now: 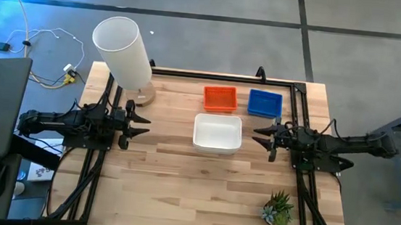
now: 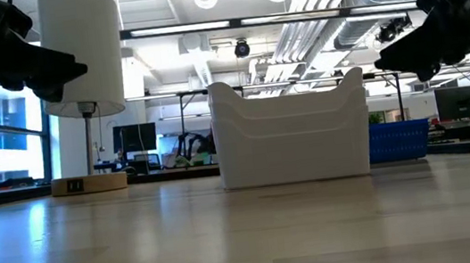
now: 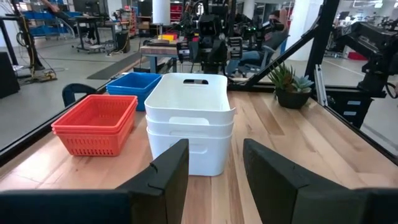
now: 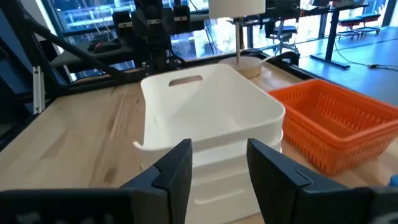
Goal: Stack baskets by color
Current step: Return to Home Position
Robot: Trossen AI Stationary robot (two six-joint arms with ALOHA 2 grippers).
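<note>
Three stacks of baskets stand on the wooden table. The white stack (image 1: 217,133) is in the middle, nested, its bottom basket on the wood (image 3: 189,118) (image 4: 208,118) (image 2: 291,129). Beyond it stand the orange mesh stack (image 1: 220,98) (image 3: 96,124) (image 4: 336,127) and, to its right, the blue one (image 1: 265,103) (image 3: 134,87) (image 2: 398,140). My left gripper (image 1: 145,126) (image 3: 214,168) is open and level, left of the white stack and pointing at it. My right gripper (image 1: 257,136) (image 4: 219,168) is open, right of that stack and close to it. Neither holds anything.
A tall white cylinder on a wooden base (image 1: 123,51) stands at the far left corner. A small green potted plant (image 1: 278,209) sits near the front right. Black frame rails (image 1: 296,99) run along the table's sides. Bare wood (image 1: 193,192) lies in front of the baskets.
</note>
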